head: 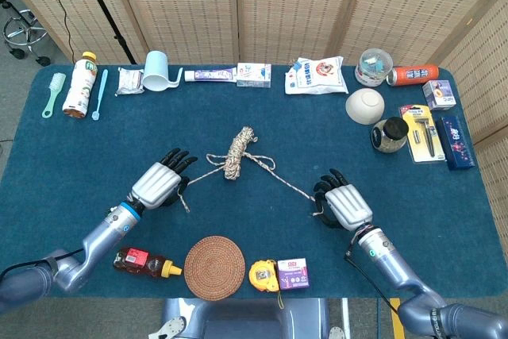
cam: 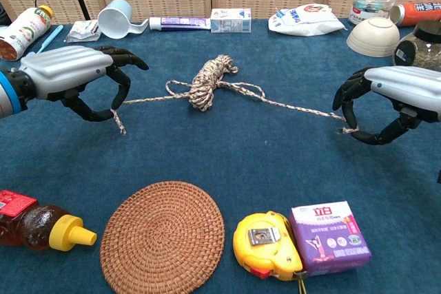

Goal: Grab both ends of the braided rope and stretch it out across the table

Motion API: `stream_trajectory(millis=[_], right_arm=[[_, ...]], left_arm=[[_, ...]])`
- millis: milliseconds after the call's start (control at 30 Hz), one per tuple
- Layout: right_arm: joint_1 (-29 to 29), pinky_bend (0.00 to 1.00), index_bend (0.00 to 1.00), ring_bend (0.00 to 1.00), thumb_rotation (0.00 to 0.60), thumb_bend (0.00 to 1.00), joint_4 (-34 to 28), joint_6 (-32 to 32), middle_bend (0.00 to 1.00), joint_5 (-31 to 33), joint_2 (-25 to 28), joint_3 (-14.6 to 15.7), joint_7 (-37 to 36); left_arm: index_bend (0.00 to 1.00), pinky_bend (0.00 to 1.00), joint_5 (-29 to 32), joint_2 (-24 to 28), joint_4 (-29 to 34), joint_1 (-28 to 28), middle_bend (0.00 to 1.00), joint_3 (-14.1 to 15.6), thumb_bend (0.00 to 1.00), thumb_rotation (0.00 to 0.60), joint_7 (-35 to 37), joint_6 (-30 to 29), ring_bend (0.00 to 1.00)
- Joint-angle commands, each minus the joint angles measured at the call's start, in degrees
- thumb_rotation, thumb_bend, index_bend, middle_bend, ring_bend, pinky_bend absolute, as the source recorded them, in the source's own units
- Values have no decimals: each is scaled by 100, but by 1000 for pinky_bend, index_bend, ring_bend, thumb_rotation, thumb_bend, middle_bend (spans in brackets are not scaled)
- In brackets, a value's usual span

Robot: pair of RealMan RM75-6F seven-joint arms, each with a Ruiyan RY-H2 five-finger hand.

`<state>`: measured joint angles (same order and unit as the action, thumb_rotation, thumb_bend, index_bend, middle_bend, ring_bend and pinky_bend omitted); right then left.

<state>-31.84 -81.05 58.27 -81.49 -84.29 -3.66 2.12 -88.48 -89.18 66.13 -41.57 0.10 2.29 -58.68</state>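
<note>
purple box (cam: 330, 237) | front label | reads "立白"

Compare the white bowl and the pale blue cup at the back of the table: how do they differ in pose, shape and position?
The white bowl sits upside down, rim on the cloth; the pale blue cup lies on its side, its mouth facing the chest camera. The bowl is a low dome without a handle; the cup is taller, with a handle. The bowl is far right, the cup far left. Both are plain, pale and not upright.
</note>
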Motion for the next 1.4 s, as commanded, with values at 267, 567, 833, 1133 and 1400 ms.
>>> stream_trajectory(millis=[267,567,833,1133,1400], right_arm=[[4,0,684,171,600,479,-64,35,313,110,144,-88,136],[31,0,685,176,600,488,-96,38,315,236,324,-134,258],[59,0,688,186,600,492,-45,47,320,330,429,-169,307],[95,0,696,192,600,494,-9,99,329,390,529,-210,339],[129,0,700,194,600,495,16,102,334,474,638,-230,397]], left_arm=[[663,0,216,395,202,228,149,-99,392,600,189,-146,0],[663,0,270,594,202,335,154,-117,392,600,284,-167,0],[663,0,338,738,155,467,155,-144,394,600,410,-236,0],[663,0,452,861,45,582,158,-224,399,600,563,-286,2],[663,0,495,981,-3,656,157,-270,400,600,612,-312,2]])
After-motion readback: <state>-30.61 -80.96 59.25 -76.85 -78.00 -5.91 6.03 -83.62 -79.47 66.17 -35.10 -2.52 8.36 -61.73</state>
